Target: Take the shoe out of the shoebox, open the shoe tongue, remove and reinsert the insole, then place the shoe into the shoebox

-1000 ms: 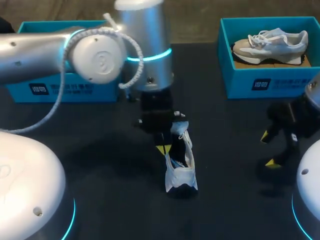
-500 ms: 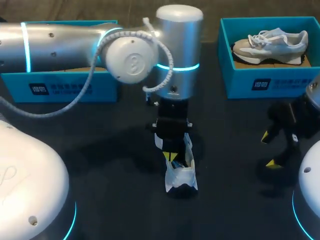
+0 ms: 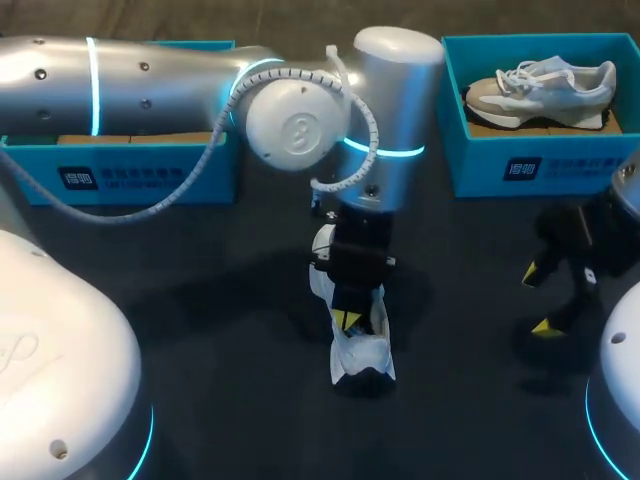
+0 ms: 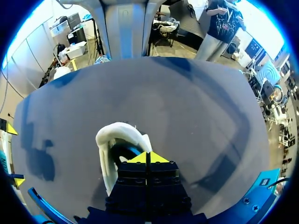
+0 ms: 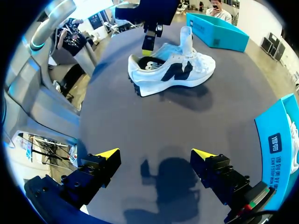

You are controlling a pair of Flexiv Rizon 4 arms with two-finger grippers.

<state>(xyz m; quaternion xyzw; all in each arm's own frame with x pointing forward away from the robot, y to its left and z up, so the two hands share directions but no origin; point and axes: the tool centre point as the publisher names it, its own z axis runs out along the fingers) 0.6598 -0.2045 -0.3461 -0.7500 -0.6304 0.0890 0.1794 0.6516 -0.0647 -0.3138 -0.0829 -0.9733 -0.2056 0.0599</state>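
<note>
The left fingers (image 4: 140, 158) sit pinched together at the white shoe's (image 4: 111, 136) opening, the right fingers (image 5: 106, 154) spread wide, empty, above the bench (image 5: 154, 123).

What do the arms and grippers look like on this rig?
Left arm: silver cylindrical links, cyan light rings, a round pale joint cap, and a white corrugated cable looped outside. Left gripper and right gripper: black blocky fingers with yellow wedge tips. Glossy white domed bases with a cyan glow.

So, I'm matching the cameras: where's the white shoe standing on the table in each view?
Head view: shoe at centre, under left gripper.
Left wrist view: shoe just ahead of left gripper.
Right wrist view: shoe ahead, side-on.
Shared landmark: left gripper at the shoe's opening.
</note>
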